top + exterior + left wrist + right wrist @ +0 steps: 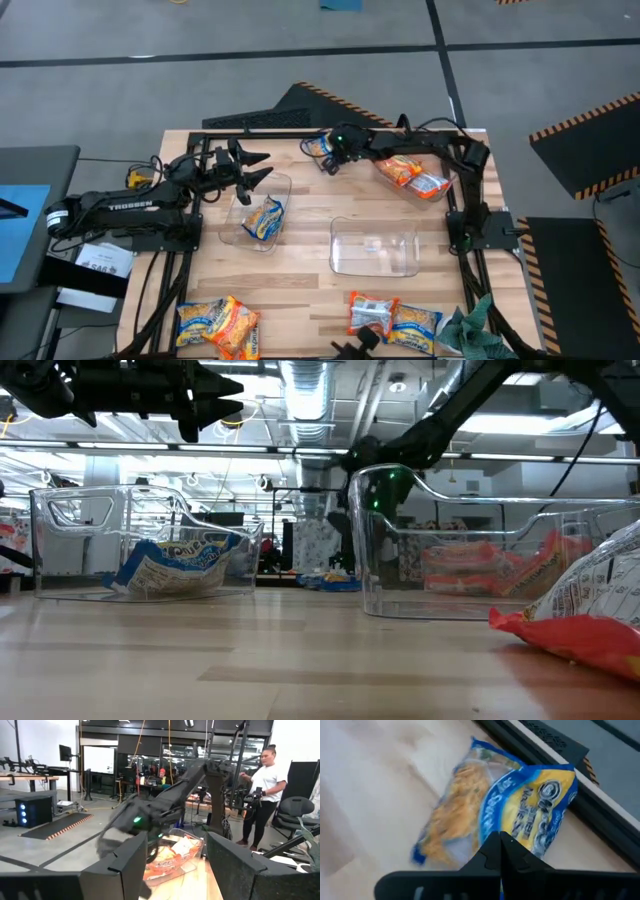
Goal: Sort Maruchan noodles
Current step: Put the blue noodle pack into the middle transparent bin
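A yellow-and-blue Maruchan noodle packet [495, 810] lies at the table's far edge [318, 147], with my right gripper [501, 846] shut at its near end. My left gripper [254, 168] hangs open and holds nothing above the left clear bin [232, 232], in which one yellow-and-blue packet [265, 218] lies. The far right bin [437, 196] holds orange-red packets [402, 170]. Along the near edge lie a yellow packet and an orange one [218, 325], an orange and silver-white one [368, 312] and a yellow-and-blue one [415, 322]. My right gripper pinches the packet's near end [520, 836], by the printed brand mark, between its two shut fingers. The fingers slant down from the table's right side. The rest of the packet stretches away beyond the fingertips, and its far end seems to lie on the wood.
An empty clear bin [375, 262] stands mid-table. A black ramp [290, 108] borders the far edge. A green cloth [466, 326] lies at the near right corner. A person [264, 795] stands in the room beyond the table.
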